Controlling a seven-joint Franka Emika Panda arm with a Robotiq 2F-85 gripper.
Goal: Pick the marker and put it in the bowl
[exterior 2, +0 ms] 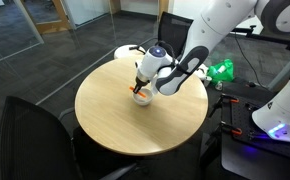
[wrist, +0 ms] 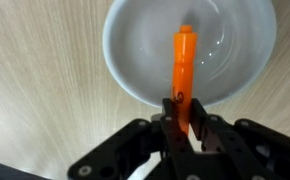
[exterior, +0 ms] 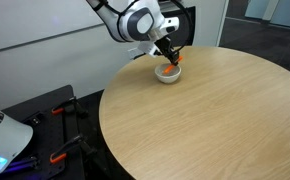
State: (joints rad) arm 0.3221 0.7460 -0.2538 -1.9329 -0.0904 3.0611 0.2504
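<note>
The white bowl (wrist: 190, 45) sits on the round wooden table, near its far edge in the first exterior view (exterior: 168, 73) (exterior 2: 142, 97). The orange marker (wrist: 183, 65) stands between my fingers, its free end reaching over the inside of the bowl; whether it touches the bottom I cannot tell. My gripper (wrist: 184, 108) is opening around the marker's near end, directly above the bowl's rim. In the exterior views the gripper (exterior: 171, 60) (exterior 2: 143, 86) hangs right over the bowl, with a bit of orange (exterior: 168, 69) showing at the bowl.
The round wooden table (exterior: 215, 120) (exterior 2: 125, 125) carries only the bowl. Black chairs (exterior 2: 30, 135) stand around it. Orange-handled tools (exterior: 57, 156) are on the dark stand beside the table. A green object (exterior 2: 223, 70) rests on a side stand.
</note>
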